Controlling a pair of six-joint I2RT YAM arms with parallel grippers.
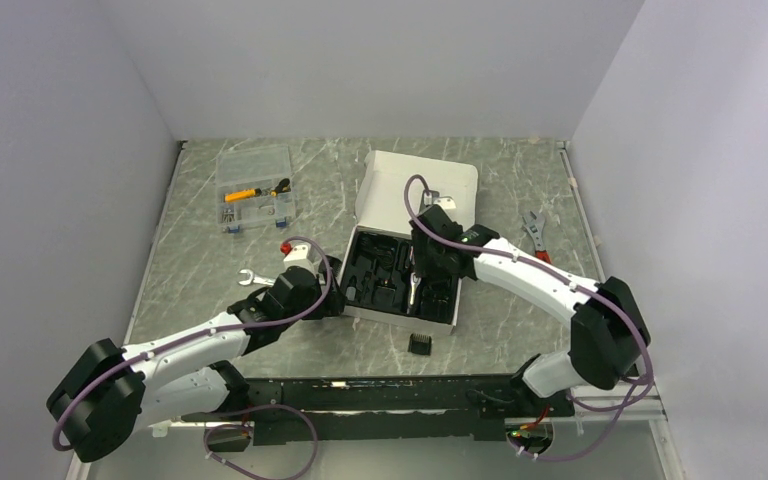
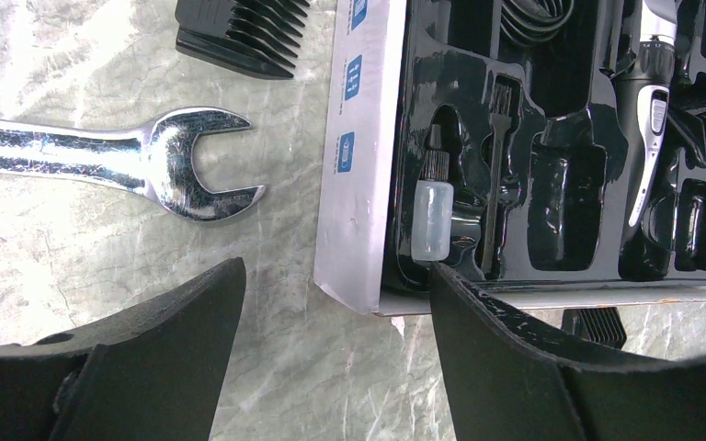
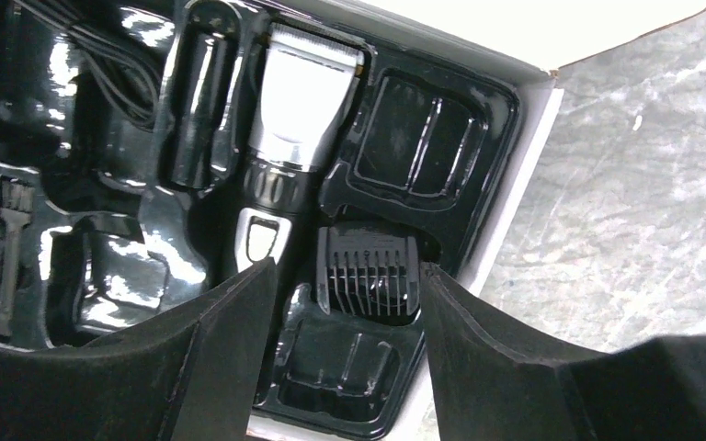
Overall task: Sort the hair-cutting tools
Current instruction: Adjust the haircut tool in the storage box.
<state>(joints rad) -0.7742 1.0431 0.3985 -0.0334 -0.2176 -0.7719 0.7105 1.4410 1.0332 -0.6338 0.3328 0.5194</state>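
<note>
— What are you doing on the left?

— My left fingers (image 2: 211, 312) are hovering spread wide and gripping nothing. They are over the worktop (image 2: 74, 257), at the left wall of the kit box (image 2: 354, 165). The silver wrench (image 2: 147, 152) is lying beside them, and I am leaving that one alone. Just past it a stray comb attachment (image 2: 239, 37) is lying outside the box.

— And inside the box?

— The tray is holding a small oil bottle (image 2: 432, 220) and a brush (image 2: 496, 165) at its left end. Further right, the clipper (image 3: 299, 119) is lying in its long slot.

— Your right side?

— My right fingers (image 3: 239, 303) are hanging over the tray, parted and pinching nothing. Between them a ribbed comb attachment (image 3: 368, 276) is sitting just beside the clipper's body. Whether it is fully down in its pocket, I cannot tell.

— So which step are you on?

— I am judging that I am filing combs into the tray, with this one about delivered. Two are waiting outside: the stray one, and a front comb (image 1: 420, 343) on the worktop just before the box.

— What is the next move asking of you?

— I am thinking of closing the right fingers on the comb in the tray. Later I would come down squarely over the front comb. It looks small and light, so the pinch needs centring. The red-handled wrench (image 1: 535, 235) at the far right is not mine to sort.
</note>
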